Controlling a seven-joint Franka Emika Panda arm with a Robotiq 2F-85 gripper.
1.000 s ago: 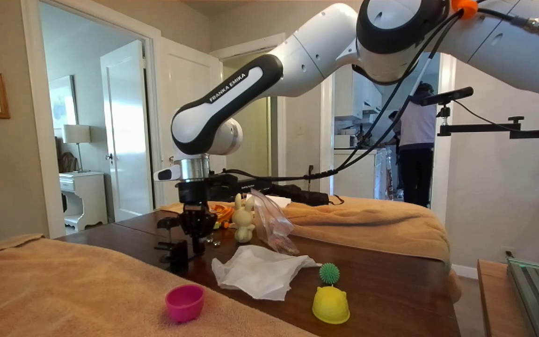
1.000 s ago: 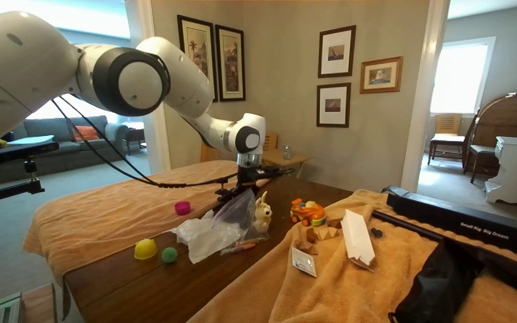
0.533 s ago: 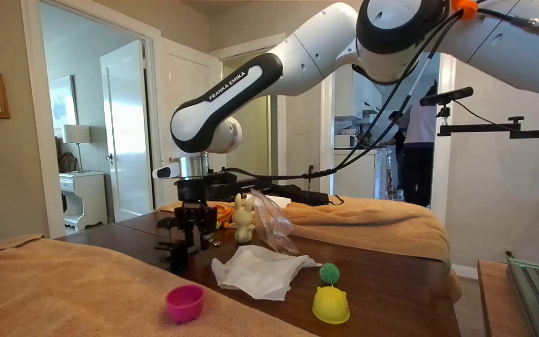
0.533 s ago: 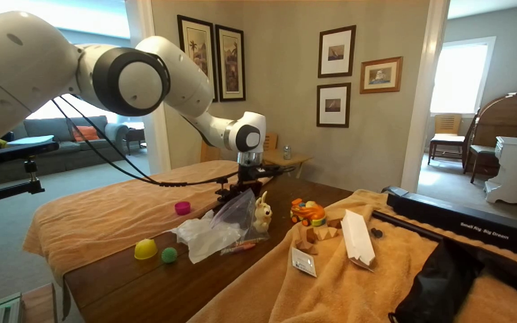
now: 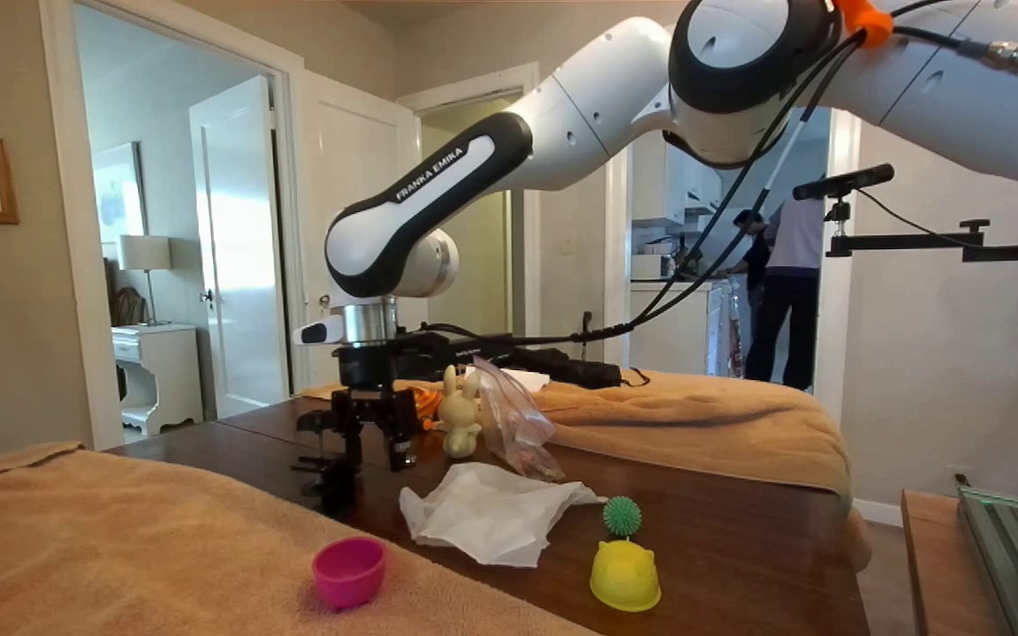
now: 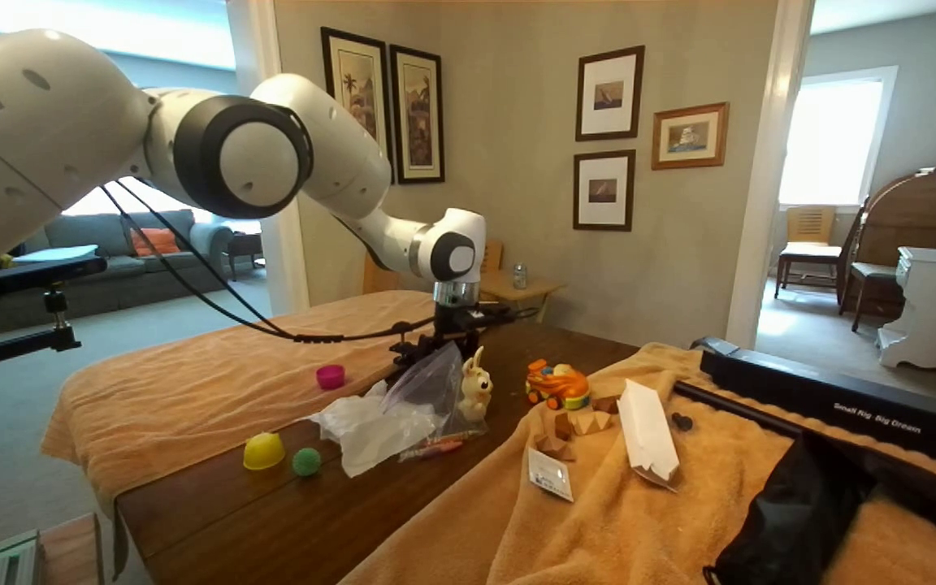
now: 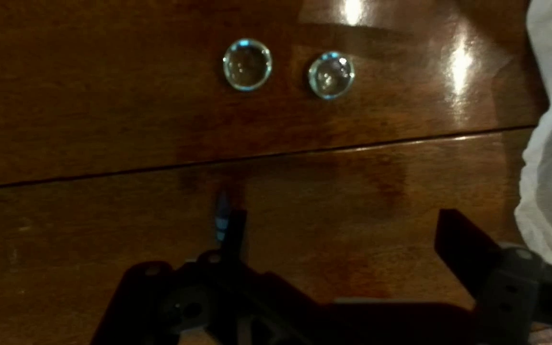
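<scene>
In the wrist view my gripper (image 7: 343, 215) stands wide open above the brown wooden table (image 7: 89, 110), with only bare wood seen between its fingers. Two see-through glass rounds, a left one (image 7: 247, 65) and a slightly smaller right one (image 7: 331, 75), lie on the wood beyond the fingertips. By the left fingertip a dim bluish pointed shape (image 7: 221, 223) shows; I cannot tell whether it is a thing or a reflection. An exterior view has the gripper (image 5: 376, 459) pointing down between a black clamp (image 5: 330, 481) and a cream bunny figure (image 5: 459, 415), touching neither visibly.
White crumpled tissue (image 5: 496, 512), a plastic bag (image 5: 518, 424), a green spiky ball (image 5: 622, 516) and a yellow cup (image 5: 625, 576) lie on the table. A pink cup (image 5: 349, 572) rests on the orange towel. An orange toy car (image 6: 557, 385) stands beyond the bunny (image 6: 475, 386).
The jaws have spread from nearly closed to wide apart. The arm has shifted slightly. Objects on the table look unmoved; the background person has changed stance.
</scene>
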